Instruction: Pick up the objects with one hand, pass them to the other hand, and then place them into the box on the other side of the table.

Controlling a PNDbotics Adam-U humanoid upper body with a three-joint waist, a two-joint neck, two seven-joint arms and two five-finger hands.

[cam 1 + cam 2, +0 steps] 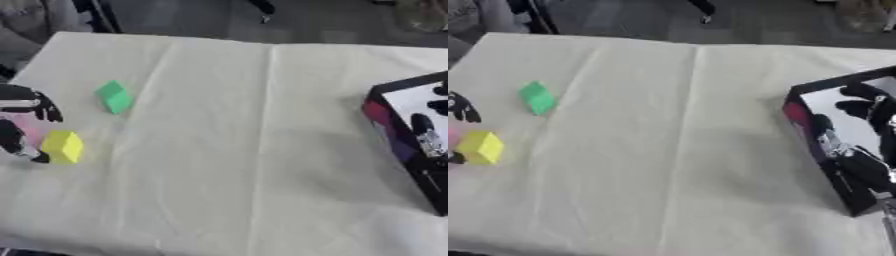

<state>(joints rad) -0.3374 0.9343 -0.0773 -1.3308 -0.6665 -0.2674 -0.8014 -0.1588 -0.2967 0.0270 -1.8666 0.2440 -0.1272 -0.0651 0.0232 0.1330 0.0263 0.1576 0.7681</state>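
The robot's left hand reaches toward a yellow block at the left edge of the cloth-covered table, its dark fingers open at the block's left side, with something pink showing between them. A green block lies just beyond the yellow one, apart from it and untouched. The box, black-walled with a white floor, stands well to the right of the yellow block; the right hand hangs over it, fingers seemingly relaxed. For a clean pick, the left hand should likely seat the block squarely before lifting, then carry it toward mid-table for the hand-over, leaving the green block undisturbed.
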